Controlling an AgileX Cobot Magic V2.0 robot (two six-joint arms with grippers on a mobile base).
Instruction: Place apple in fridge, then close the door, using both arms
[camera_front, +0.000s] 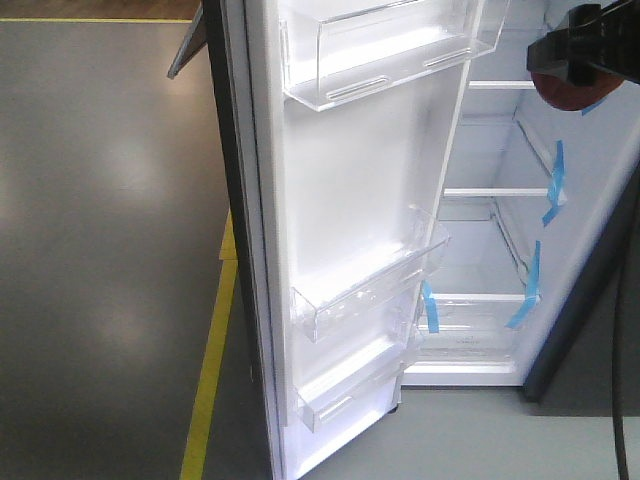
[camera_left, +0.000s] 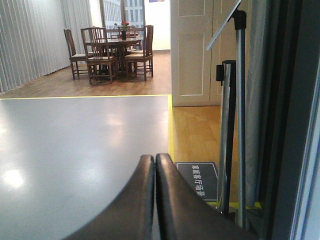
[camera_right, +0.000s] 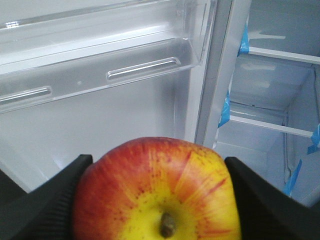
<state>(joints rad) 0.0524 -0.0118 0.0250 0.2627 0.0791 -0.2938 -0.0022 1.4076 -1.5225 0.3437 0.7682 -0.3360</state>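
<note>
Red apple (camera_right: 157, 192), yellow patch round its stem, gripped in right pincer (camera_right: 156, 172), left pincer (camera_left: 155, 161) pressed shut, door (camera_front: 350, 200) open

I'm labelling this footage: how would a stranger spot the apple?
Find the open fridge with its white-lined door. Up by the door's top bin, the right tool grips the apple. It is the only red-and-yellow thing amid white and clear plastic.

A dark floor sign (camera_left: 197, 181), lower right of centre in the left wrist view, carried white Chinese characters, apparently 家庭客厅场景. No other text was readable.
</note>
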